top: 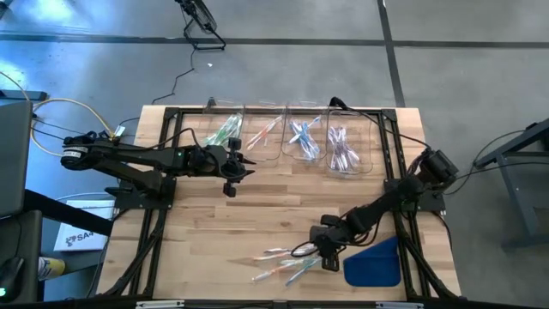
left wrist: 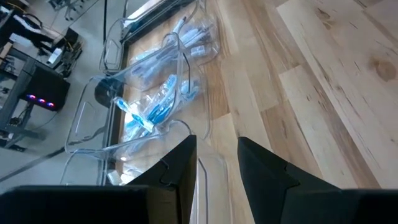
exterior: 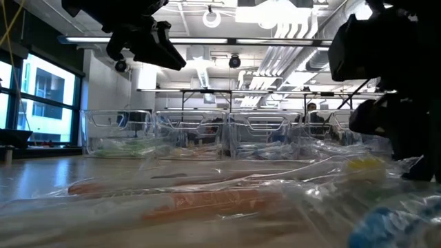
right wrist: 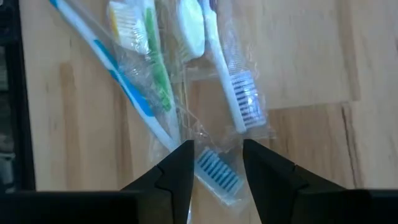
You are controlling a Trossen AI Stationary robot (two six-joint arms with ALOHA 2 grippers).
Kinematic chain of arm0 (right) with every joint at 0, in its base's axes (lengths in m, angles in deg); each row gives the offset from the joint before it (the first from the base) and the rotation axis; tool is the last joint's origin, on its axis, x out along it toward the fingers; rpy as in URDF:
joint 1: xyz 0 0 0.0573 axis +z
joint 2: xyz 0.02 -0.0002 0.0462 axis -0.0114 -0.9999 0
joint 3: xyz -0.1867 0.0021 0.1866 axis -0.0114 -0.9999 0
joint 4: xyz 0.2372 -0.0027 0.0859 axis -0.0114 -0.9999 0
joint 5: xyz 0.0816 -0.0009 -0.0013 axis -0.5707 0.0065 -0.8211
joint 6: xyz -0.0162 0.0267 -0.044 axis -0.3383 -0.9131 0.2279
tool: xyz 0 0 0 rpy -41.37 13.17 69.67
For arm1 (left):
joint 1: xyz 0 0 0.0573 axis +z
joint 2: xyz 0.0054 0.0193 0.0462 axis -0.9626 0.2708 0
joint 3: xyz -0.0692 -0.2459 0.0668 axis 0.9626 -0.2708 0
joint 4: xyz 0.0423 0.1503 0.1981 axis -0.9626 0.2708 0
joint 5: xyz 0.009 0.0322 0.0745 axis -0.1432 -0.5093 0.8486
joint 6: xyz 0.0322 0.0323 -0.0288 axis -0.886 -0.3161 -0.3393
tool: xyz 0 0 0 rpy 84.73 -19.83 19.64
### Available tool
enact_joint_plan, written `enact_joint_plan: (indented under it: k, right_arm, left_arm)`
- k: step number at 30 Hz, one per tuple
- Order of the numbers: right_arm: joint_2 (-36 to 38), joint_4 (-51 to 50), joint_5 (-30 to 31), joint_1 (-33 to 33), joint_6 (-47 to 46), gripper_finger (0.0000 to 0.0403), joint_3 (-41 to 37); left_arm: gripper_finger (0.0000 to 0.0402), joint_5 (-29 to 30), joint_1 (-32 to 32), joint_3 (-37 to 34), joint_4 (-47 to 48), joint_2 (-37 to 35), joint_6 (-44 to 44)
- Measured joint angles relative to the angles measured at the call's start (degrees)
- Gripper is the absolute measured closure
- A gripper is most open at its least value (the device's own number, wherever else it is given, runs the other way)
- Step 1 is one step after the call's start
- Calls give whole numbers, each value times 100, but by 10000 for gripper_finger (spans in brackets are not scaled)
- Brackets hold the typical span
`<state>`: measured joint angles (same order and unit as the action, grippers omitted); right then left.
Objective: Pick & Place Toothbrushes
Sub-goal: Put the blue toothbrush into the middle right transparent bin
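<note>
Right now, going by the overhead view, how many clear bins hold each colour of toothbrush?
Green-brush bin: 1
Pink-orange-brush bin: 1
Blue-brush bin: 1
Purple-brush bin: 1
Total: 4 bins

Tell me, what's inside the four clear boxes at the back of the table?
Toothbrushes, sorted by colour: green ones in the left clear box, pink-orange next, then blue, then purple. They lie piled in wrappers, so any underneath are hidden.
</note>
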<state>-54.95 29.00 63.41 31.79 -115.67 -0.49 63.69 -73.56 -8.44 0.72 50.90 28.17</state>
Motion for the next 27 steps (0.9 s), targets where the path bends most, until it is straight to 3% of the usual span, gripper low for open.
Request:
enact_joint_plan:
  k: [7,17,27]
  right_arm:
    - [264,100,467,-122,312,270,0]
    - [548,87,-39,-91,191,270,2]
    - [519,-30,53,195,-188,270,0]
  left_arm:
    - [288,0,0,0,-6,0,0]
    - [288,0,0,0,90,0,0]
    - [288,0,1,0,70,0,-5]
